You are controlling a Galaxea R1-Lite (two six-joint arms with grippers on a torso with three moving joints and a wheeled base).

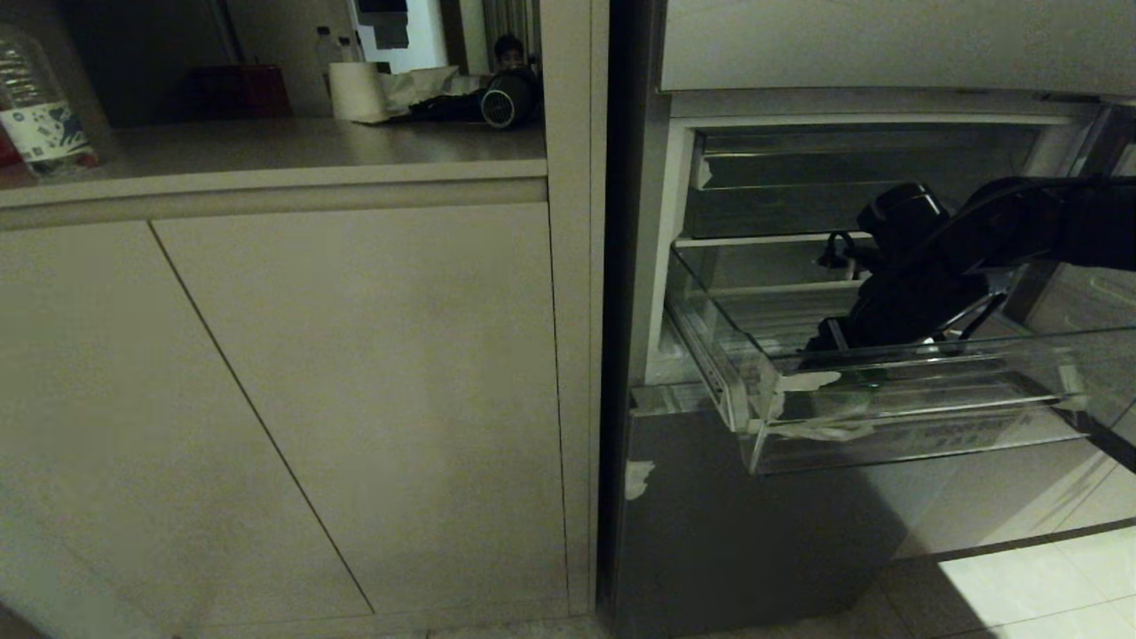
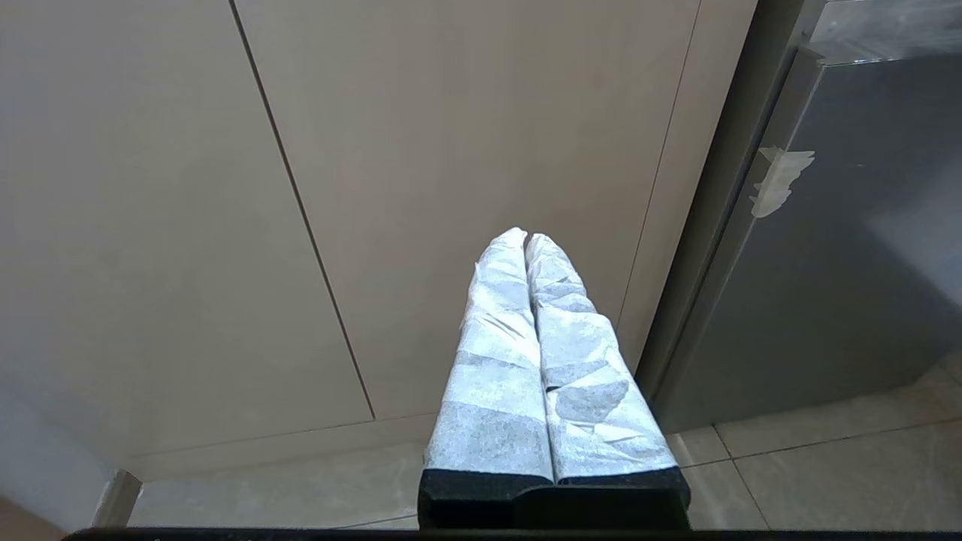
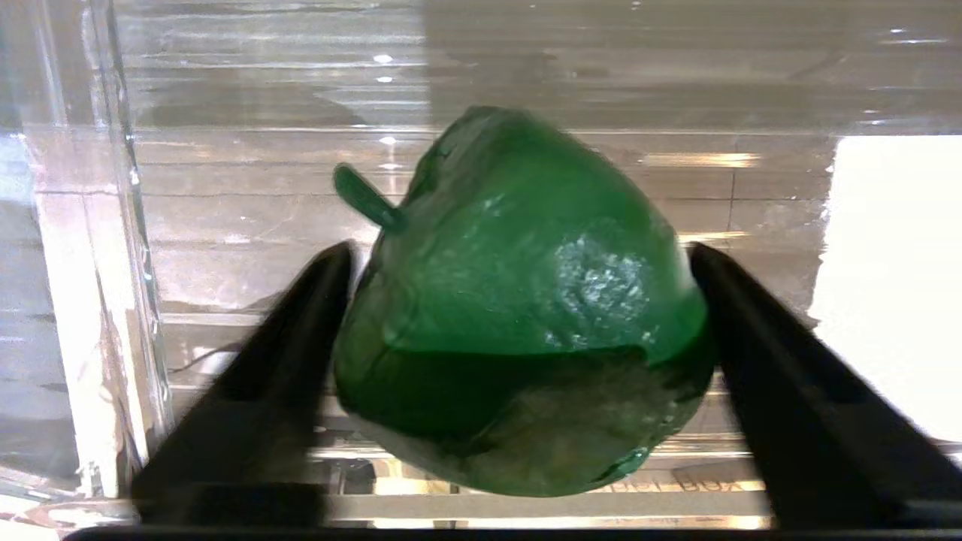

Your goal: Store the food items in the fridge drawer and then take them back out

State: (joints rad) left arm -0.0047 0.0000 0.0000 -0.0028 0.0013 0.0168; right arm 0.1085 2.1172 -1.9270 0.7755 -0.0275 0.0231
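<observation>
**In the fridge drawer: right jaws around a green pepper**

Inside the pulled-out fridge drawer [image 1: 887,417] I have the right gripper [image 3: 518,300] reaching in. Its jaws stand wide on either side of a green bell pepper [image 3: 526,300] with a short stem; both look to touch its sides, though I cannot confirm a firm hold. The pepper sits over the ribbed clear floor, near a side wall. The left gripper [image 2: 526,240] hangs parked before the cabinet door [image 2: 451,150], jaws pressed together.
</observation>
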